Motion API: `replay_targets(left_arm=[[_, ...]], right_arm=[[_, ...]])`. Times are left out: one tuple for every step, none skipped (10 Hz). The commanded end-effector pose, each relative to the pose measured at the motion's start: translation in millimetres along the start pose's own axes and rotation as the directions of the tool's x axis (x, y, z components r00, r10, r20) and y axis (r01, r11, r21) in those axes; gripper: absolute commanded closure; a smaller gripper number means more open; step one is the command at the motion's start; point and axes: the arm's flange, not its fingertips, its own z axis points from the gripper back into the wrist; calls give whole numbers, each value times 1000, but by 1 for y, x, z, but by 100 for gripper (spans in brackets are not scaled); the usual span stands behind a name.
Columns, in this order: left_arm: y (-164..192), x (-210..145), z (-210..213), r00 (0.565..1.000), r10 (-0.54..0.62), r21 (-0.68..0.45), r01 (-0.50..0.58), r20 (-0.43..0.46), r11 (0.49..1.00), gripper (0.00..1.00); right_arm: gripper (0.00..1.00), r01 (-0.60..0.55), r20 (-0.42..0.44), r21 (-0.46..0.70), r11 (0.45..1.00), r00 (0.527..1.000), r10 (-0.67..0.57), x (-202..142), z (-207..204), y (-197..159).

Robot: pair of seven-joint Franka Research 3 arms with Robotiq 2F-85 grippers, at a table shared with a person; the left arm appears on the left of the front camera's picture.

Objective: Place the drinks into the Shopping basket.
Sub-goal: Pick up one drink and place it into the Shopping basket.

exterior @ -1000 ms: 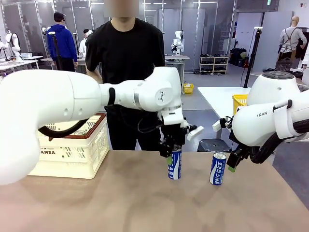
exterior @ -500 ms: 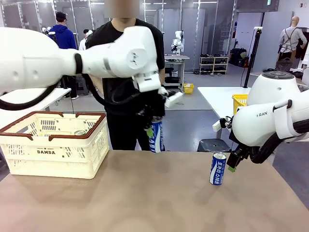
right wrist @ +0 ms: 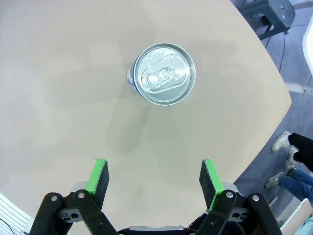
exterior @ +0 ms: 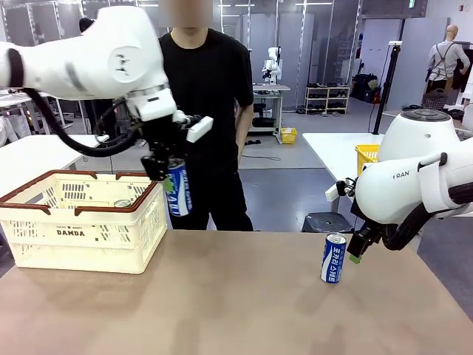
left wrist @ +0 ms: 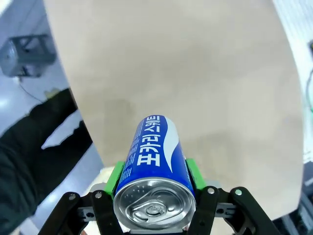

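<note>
- Two blue-and-white drinks show outside the basket (both are slim cans with white lettering).
- One of them, the held can (exterior: 178, 194), is clamped near its top between the green pads of the left gripper (exterior: 168, 174). It hangs tilted in the air, just beside the right-hand corner of the Shopping basket (exterior: 81, 237), not over its opening.
- One pad presses on each side of the held can (left wrist: 151, 156) in the left wrist view, and its silver lid faces the camera.
- One second can (exterior: 333, 258) stands upright on the bench (exterior: 222, 310), toward its right side and well apart from the basket.
- One right gripper (right wrist: 154, 172) hovers near the second can (right wrist: 165, 73) with its jaws apart, holding nothing. In its wrist view the can lies ahead of the two pads, not between them.
- One Shopping basket, cream with a brown rim and "DAMDA" on its side, sits on the left of the bench.
- One third can (exterior: 123, 203) shows inside the basket as a silver top near the right wall (its colour cannot be told).
- One person (exterior: 207, 81) in black stands at the far side of the bench, behind the held can.
</note>
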Motion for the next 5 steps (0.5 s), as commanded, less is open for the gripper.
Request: replay_targets(left_arm=[[-32,-19,5,996,81,83,-85,45,993,95],[-37,-31,9,993,106,91,-110,45,990,95],[-40,-41,10,990,131,86,-135,45,987,95],[-42,-47,11,989,138,89,-142,45,986,95],[-48,-44,12,994,91,92,-97,63,991,95]], right_arm=[[7,1,0,0,1000,1000,-1,0,0,0],[7,1,0,0,1000,1000,-1,0,0,0],[7,1,0,0,1000,1000,-1,0,0,0],[7,1,0,0,1000,1000,-1,0,0,0],[7,1,0,0,1000,1000,-1,0,0,0]])
